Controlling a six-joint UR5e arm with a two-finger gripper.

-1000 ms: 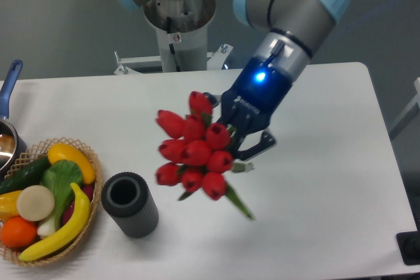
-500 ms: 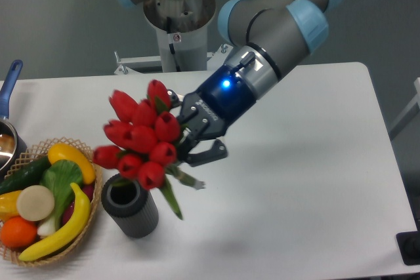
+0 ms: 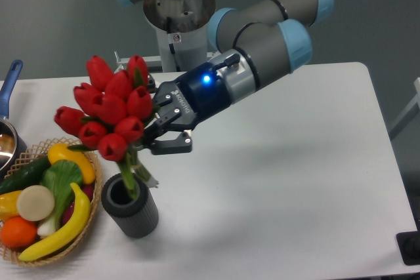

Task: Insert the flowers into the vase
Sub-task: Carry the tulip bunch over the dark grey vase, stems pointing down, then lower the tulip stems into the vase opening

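Note:
The flowers (image 3: 108,109), a tight bunch of glossy red tulip buds on green stems, hang tilted above the vase. My gripper (image 3: 157,134) is shut on their stems just right of the buds. The vase (image 3: 130,204) is a dark grey ribbed cylinder standing on the white table near the front left. The lower green stems and leaf tip are still above its round mouth.
A wicker basket (image 3: 88,227) of plastic fruit and vegetables touches the vase's left side. A metal pan with a blue handle (image 3: 9,83) sits at the far left edge. The arm's base column (image 3: 176,31) stands behind the table.
The gripper has carried the flowers left and turned them more upright. The stems, which hung beside the vase, now point toward its mouth.

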